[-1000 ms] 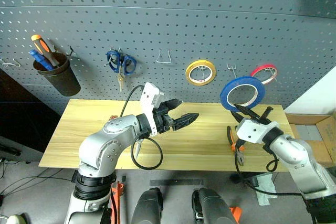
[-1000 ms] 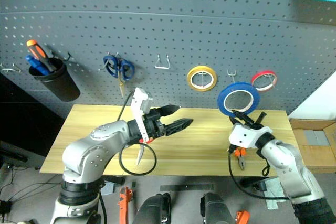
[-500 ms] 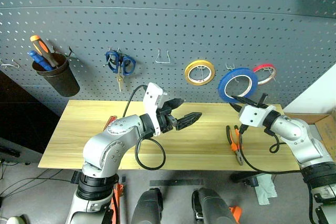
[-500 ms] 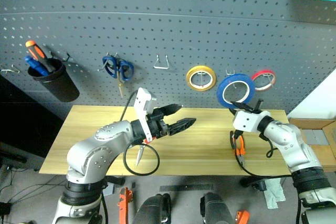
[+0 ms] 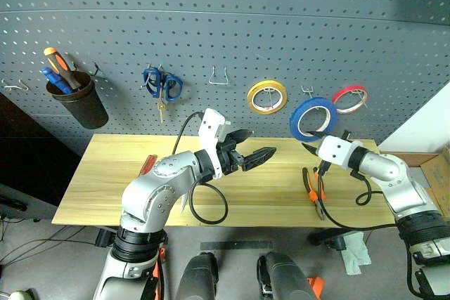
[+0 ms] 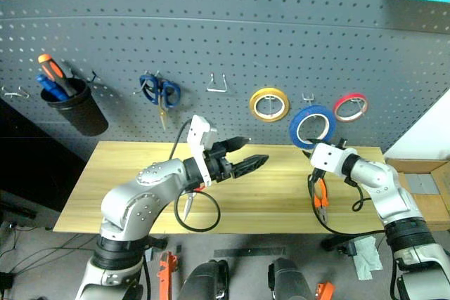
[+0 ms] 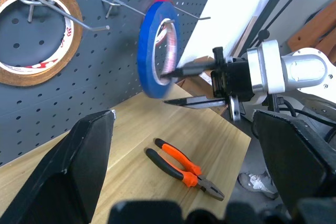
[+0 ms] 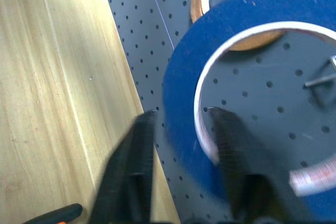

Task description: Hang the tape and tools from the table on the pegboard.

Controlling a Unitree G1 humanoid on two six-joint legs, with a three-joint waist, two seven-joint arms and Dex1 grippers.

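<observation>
Right gripper (image 8: 181, 113) has its two fingers apart, straddling the band of the tape (image 5: 295, 126): one finger stands inside the ring's open centre, the other outside it. The right wrist view shows a gap between the outer finger and the band. The left wrist view shows the upper finger touching the ring's inner face.

The blue ring is up against the pegboard (image 5: 211, 26), above the table's far right corner. The left wrist view shows a hook (image 7: 189, 15) passing through the ring near its top. Whether the ring's weight rests on that hook cannot be told. The head views show the ring overlapping the lower left of the red roll (image 5: 351, 88), with the yellow roll (image 5: 249, 98) on the next hook to the left.

The pliers (image 5: 314, 187) lie flat on the table (image 5: 105, 173) near its right edge, below the right gripper, handles toward the pegboard.

Left gripper (image 5: 259, 144) hovers over the middle of the table, jaws wide and empty, pointing toward the right gripper. A red handle (image 5: 149, 164) shows behind the left arm, partly hidden.
</observation>
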